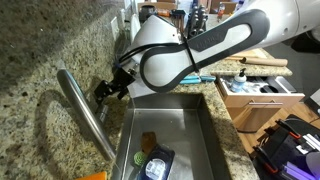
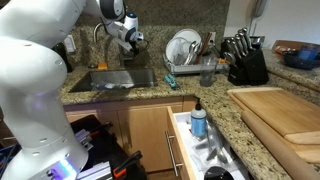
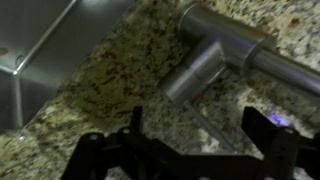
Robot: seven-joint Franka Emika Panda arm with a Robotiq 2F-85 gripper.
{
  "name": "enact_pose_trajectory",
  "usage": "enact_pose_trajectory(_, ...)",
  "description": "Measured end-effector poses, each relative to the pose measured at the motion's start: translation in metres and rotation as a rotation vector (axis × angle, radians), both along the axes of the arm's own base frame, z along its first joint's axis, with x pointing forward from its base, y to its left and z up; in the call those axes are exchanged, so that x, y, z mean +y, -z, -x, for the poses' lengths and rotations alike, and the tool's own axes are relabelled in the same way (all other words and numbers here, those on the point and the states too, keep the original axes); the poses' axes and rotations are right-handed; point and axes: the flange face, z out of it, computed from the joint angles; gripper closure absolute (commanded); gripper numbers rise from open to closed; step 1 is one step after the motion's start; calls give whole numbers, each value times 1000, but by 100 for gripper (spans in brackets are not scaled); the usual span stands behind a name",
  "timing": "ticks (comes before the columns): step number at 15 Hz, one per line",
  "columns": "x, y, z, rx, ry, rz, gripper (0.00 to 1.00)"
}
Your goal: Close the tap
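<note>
The tap is brushed steel. In an exterior view its long tubular spout (image 1: 85,112) slants over the granite counter towards the sink. In the wrist view its base (image 3: 225,32) lies at the top, and a thick stub carries the thin lever handle (image 3: 208,124) down between my fingers. My gripper (image 3: 197,112) is open, with one dark finger on each side of the lever and no visible contact. In both exterior views the gripper (image 1: 108,90) (image 2: 131,39) sits at the tap's base behind the sink.
The steel sink basin (image 1: 190,112) (image 2: 118,80) holds a blue-white object (image 1: 156,165) and a sponge. A dish rack with plates (image 2: 184,50), a knife block (image 2: 245,62), a cutting board (image 2: 285,112) and an open drawer (image 2: 200,140) lie further along the granite counter.
</note>
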Motion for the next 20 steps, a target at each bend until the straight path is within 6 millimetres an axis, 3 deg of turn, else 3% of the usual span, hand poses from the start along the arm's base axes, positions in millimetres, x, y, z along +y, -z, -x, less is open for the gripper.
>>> enact_pose_trajectory(4, -28, -18, -22, -125, 120, 121, 0)
enact_pose_trajectory(8, -32, -26, -23, -142, 135, 134, 0)
enact_pose_trajectory(11, -25, -16, -20, -122, 126, 107, 0)
enact_pose_trajectory(15, -7, 15, -15, -137, 88, 68, 0)
enact_pose_trajectory(20, -6, 11, -18, -155, 90, 59, 0)
